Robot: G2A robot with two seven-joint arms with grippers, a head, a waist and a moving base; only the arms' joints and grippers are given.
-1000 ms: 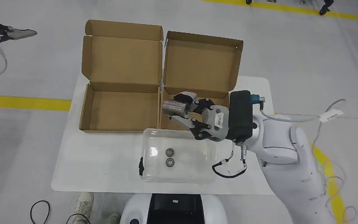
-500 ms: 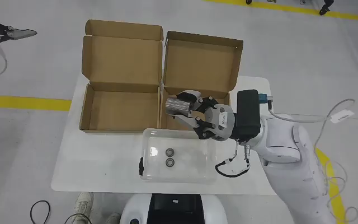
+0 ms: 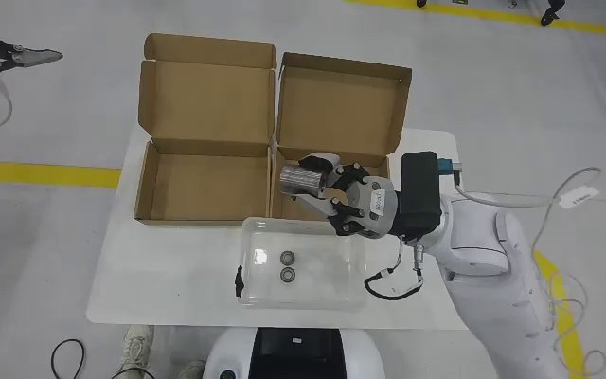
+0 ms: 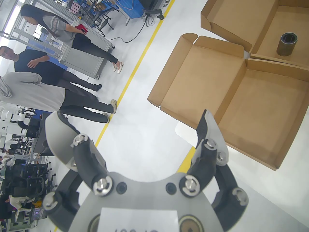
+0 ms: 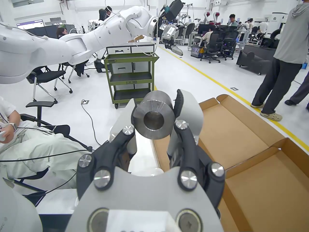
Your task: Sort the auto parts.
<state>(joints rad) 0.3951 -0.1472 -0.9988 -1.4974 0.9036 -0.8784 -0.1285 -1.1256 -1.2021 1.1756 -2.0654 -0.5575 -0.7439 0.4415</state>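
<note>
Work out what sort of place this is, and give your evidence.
Probably a robotics workshop or test hall: a yellow floor line, a green trolley of the kind used for tools, and rows of office chairs at workstations behind.

Table (image 3: 170, 275): white; rounded corners
Far side: left box (image 3: 201, 186) and right box (image 3: 336, 109); cardboard, open, touching side by side; lids reach past the edge
Near side: clear bin (image 3: 327, 279); just beside the boxes

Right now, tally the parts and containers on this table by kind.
Boxes: 2
Bin: 1
Bearings: 2
Cylinders: 2, one in the right gripper, one standing in a box
Total: 7
</note>
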